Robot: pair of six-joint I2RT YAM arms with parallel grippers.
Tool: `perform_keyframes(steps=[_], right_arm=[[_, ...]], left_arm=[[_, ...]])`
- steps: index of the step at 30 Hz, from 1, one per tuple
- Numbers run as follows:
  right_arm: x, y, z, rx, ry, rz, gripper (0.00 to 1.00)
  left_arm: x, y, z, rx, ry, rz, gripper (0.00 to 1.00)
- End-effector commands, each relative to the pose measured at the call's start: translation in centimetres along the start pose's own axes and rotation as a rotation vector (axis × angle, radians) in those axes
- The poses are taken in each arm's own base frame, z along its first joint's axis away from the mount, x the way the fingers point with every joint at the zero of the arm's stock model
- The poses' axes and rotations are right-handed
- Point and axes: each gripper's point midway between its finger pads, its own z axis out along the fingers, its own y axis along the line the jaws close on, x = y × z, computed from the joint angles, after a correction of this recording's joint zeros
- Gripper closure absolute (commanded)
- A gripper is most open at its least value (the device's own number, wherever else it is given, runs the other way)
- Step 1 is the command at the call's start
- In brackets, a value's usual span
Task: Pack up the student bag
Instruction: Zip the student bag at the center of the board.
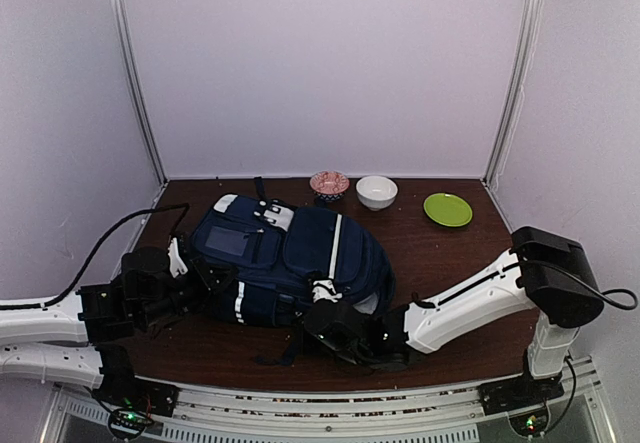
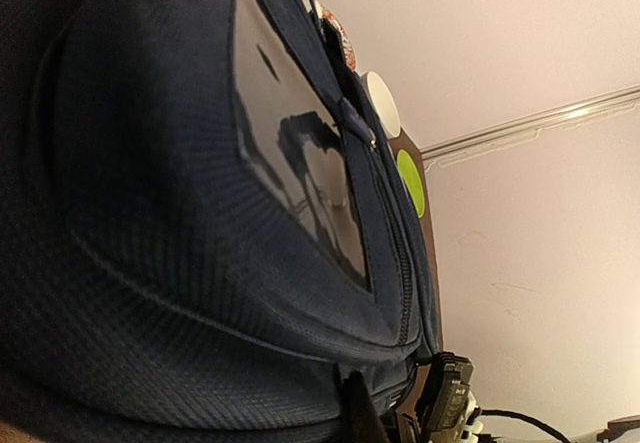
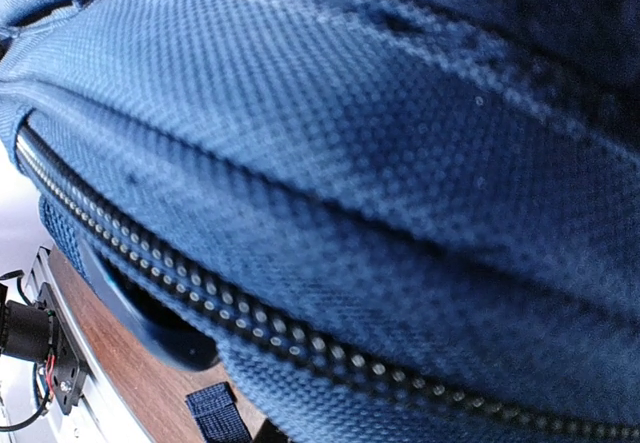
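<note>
The student bag [image 1: 290, 258] is lying flat on the counter [image 1: 450, 263] between the two claws. The left claw [image 1: 195, 281] is pressing at the bag's left end, and the right claw [image 1: 325, 315] is nosing into its near edge.

The biggest risk is sitting with the bag itself. Being soft and bulky, it is likely to be sliding or bunching if one claw is tugging while the other is not anchoring it. A dark strap [image 1: 285, 348] is trailing just beside the right claw and could be snagging there.

The left claw's fingers are together, though I cannot tell whether any cloth is pinched between them. If none is, the bag is lacking an anchor on that side. The right claw is buried against the fabric next to the zipper [image 3: 250, 318], and I cannot tell how its fingers are standing. Catching a fold of cloth instead of the zipper's pull would be leaving the bag unopened.

As for containers, the bag is hiding whatever it is holding, and the stretch of zipper right before the right claw is looking meshed. Well beyond both claws, at the counter's far edge, the green plate [image 1: 447, 209], the white bowl [image 1: 376, 192] and the patterned bowl [image 1: 329, 183] are showing nothing inside them.
</note>
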Motion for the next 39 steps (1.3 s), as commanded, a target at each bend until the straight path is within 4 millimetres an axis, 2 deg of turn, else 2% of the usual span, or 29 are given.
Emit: perform_keyframes(steps=[1,4,8,12,18,31,39], right_arm=[[-0.1,-1.3,0.7,0.065,-0.008,0.005,0.87],[-0.1,-1.2,0.8,0.064,-0.008,0.002,0.90],[-0.2,-1.2,0.7,0.063,-0.011,0.002,1.00],[-0.8,-1.2,0.1,0.057,-0.028,0.007,1.00],[-1.0,-2.2,-1.0,0.074,-0.037,0.013,1.00],[-1.3,-6.7,-5.0,0.151,-0.060,0.024,1.00],[-1.4,-10.3,-7.7,0.232,-0.084,0.033,1.00]], left_arm=[[-1.9,-4.2,-0.9,0.150,-0.062,-0.035,1.00],[-2.0,-4.2,-0.9,0.148,-0.063,-0.035,1.00],[-1.9,-4.1,-0.8,0.145,-0.061,-0.037,1.00],[-1.9,-3.9,-0.8,0.138,-0.061,-0.038,1.00],[-2.1,-3.3,-1.0,0.116,-0.074,-0.036,1.00],[-3.5,-1.3,-2.0,0.046,-0.152,-0.026,1.00],[-4.7,0.3,-3.0,-0.008,-0.197,-0.017,1.00]])
